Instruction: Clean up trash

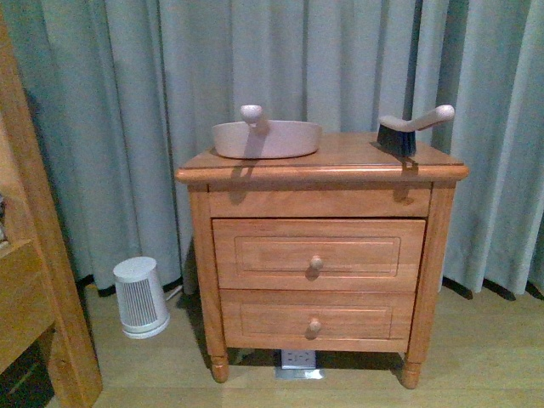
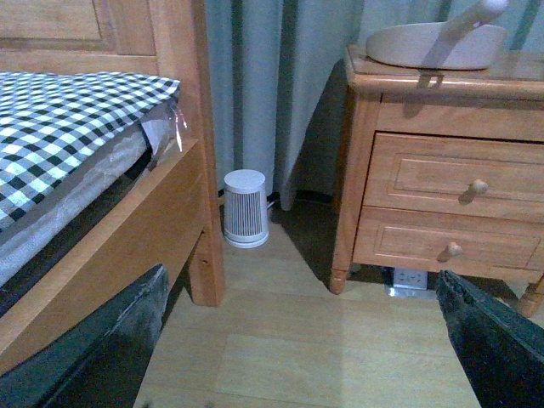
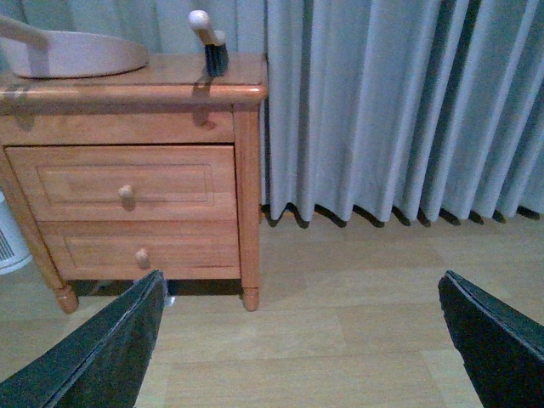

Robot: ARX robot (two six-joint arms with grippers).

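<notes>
- Left gripper [image 2: 299, 274]: dark fingers spread wide, holding nothing, above the pale wooden floor [image 2: 289, 365]. The right gripper [image 3: 300, 276] is likewise wide apart and empty.
- Crumpled white paper wad: not visible in any view, so its place cannot be told.
- Risk: a reach made before the wad is found may strike the two-drawer wooden nightstand [image 1: 319, 255] or the wooden bed frame [image 2: 200, 127].
- Surroundings: a pinkish-beige dustpan [image 1: 266, 138] and a dark-bristled hand brush [image 1: 408, 129] lie on the nightstand top. A white ribbed cylindrical appliance [image 1: 141, 297] stands beside the nightstand, and a grey-blue curtain [image 1: 127, 127] hangs behind.
</notes>
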